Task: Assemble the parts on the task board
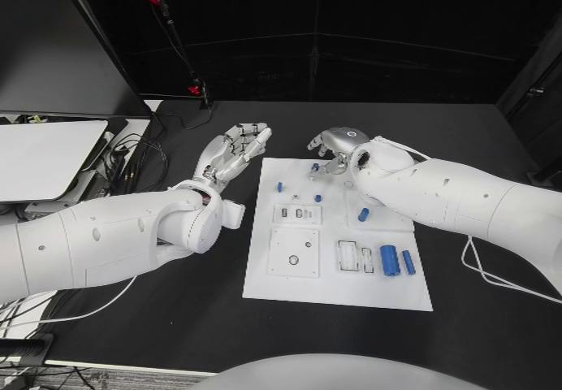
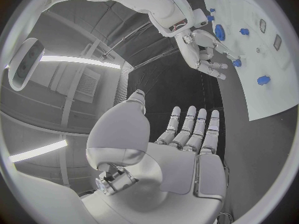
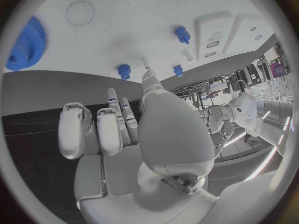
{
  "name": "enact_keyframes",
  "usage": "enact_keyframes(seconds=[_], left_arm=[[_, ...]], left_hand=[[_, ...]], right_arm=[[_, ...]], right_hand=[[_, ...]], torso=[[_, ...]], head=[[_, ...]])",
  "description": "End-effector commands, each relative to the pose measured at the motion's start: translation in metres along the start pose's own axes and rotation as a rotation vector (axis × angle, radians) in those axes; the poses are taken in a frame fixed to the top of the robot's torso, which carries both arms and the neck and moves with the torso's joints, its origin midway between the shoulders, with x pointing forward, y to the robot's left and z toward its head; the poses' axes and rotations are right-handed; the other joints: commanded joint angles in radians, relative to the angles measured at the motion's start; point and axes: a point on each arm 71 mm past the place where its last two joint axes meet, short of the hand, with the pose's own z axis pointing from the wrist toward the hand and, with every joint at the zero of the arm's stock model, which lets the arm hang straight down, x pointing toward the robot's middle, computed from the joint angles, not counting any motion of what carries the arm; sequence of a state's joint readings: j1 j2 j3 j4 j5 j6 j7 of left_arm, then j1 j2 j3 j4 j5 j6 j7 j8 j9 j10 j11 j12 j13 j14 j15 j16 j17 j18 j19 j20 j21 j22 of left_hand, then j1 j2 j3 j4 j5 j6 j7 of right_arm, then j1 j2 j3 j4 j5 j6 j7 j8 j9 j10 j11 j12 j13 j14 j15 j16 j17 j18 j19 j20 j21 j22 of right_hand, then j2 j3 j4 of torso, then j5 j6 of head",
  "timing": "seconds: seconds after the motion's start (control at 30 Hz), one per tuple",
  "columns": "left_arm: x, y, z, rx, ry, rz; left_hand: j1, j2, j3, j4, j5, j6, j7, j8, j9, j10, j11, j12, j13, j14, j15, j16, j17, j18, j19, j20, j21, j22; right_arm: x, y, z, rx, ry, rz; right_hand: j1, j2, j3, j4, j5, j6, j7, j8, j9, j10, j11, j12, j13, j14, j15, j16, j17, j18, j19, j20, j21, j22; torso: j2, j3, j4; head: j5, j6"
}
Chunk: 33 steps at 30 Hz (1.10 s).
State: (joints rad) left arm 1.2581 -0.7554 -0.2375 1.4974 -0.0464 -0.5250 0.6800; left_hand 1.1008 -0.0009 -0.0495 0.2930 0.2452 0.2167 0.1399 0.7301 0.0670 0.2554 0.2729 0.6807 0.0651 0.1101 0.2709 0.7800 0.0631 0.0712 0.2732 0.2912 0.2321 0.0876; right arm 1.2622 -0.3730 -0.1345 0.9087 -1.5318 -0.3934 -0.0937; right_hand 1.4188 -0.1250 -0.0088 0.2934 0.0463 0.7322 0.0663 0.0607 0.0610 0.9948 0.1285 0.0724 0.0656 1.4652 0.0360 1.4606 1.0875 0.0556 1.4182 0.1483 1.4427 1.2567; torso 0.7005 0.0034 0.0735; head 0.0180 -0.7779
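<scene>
Both robot hands hovered at the far end of the white rectangular task board point(image 1: 339, 276), and you held nothing in either.

Your left robot hand point(image 1: 232, 154) was just off the board's far left corner over the black surface point(image 1: 469, 146), fingers stretched out straight and apart, palm bare. Your right robot hand point(image 1: 336, 146) hung over the board's far edge with its fingers loosely curled downward and apart; nothing sat between them. The small blue plastic parts point(image 1: 363, 214) lay scattered on the board: a few little pegs near the far end by your right robot hand, and two larger blue cylinders point(image 1: 396, 261) side by side near the right edge, closer to you.
</scene>
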Motion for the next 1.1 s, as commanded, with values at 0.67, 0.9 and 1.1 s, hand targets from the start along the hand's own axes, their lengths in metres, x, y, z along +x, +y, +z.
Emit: enact_keyframes(seconds=[0.67,0.9,1.1], left_arm=[[-0.008,-0.016,0.001,0.265,-0.006,0.015],[-0.006,-0.015,0.002,0.264,-0.004,0.014],[-0.005,-0.015,0.002,0.263,-0.001,0.012]], left_hand=[[0.005,0.012,0.007,-0.001,0.005,0.006,0.159,-0.004,-0.002,0.007,-0.002,0.000,-0.001,0.005,0.001,-0.002,0.001,0.012,-0.008,0.000,0.005,0.000],[0.006,0.014,0.006,-0.001,0.005,0.006,0.159,-0.005,-0.002,0.009,-0.003,0.001,0.000,0.006,0.001,-0.001,0.002,0.012,-0.007,0.000,0.006,0.001],[0.007,0.015,0.006,-0.001,0.005,0.006,0.159,-0.005,-0.002,0.011,-0.003,0.002,0.000,0.006,0.001,-0.001,0.002,0.012,-0.007,0.000,0.007,0.001]], right_arm=[[-0.060,-0.089,-0.079,0.038,-0.175,0.726],[-0.058,-0.100,-0.085,0.048,-0.107,0.658],[-0.058,-0.111,-0.085,0.077,-0.131,0.542]], right_hand=[[-0.140,0.120,-0.045,-0.009,0.059,0.078,0.029,0.009,0.010,0.235,-0.081,0.236,0.123,-0.314,-0.044,-0.437,-0.738,0.127,-0.451,-0.044,-0.508,-0.665],[-0.169,0.187,-0.210,-0.009,0.067,-0.039,-0.043,0.073,0.013,0.215,-0.081,1.292,1.176,-0.331,-0.029,-0.153,-0.275,0.117,-0.509,-0.033,-0.564,-0.629],[-0.181,0.168,-0.259,-0.004,0.168,-0.031,-0.017,0.132,0.016,0.576,-0.094,1.498,1.505,0.106,-0.039,0.110,0.483,0.008,-0.102,-0.049,-0.032,0.050]], torso=[[-0.015,-0.0042,-0.0082],[-0.016,-0.0044,-0.0071],[-0.013,-0.0037,-0.0083]], head=[[-0.030,0.022],[-0.049,0.030],[-0.073,0.041]])
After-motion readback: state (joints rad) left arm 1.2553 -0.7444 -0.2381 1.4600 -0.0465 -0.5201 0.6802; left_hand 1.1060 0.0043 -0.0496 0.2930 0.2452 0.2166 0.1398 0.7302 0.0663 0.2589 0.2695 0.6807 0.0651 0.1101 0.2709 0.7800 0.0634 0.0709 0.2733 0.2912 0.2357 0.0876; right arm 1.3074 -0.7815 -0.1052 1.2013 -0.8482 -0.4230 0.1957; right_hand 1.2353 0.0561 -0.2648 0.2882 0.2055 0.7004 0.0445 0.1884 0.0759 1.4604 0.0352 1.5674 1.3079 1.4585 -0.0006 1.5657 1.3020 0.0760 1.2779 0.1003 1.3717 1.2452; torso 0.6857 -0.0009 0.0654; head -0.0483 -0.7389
